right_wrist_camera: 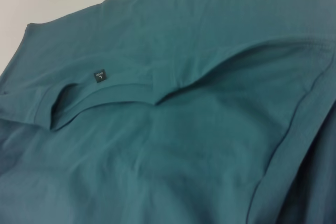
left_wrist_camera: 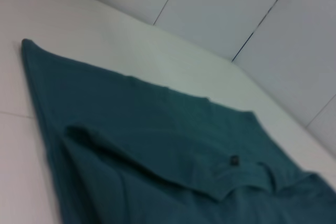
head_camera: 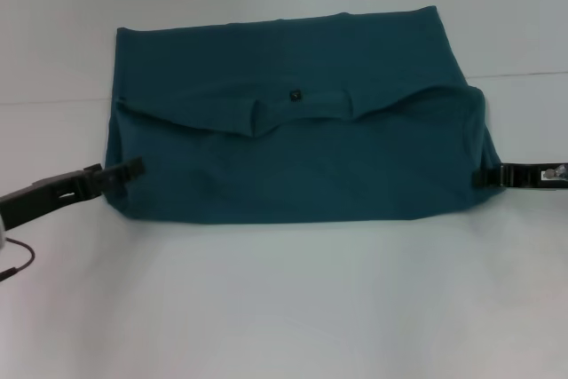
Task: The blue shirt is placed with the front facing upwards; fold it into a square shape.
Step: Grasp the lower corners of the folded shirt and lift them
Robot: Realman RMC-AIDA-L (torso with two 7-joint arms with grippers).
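We see the blue shirt lying mid-desk, already folded into a wide rectangle, neck tag up. Left gripper and right gripper touch its side edges; whether their jaws grip cloth we cannot tell. A crosswise fold seems left.

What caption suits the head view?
Dark teal-blue cotton T-shirt folded crosswise on white table, left gripper and right gripper at its side edges.
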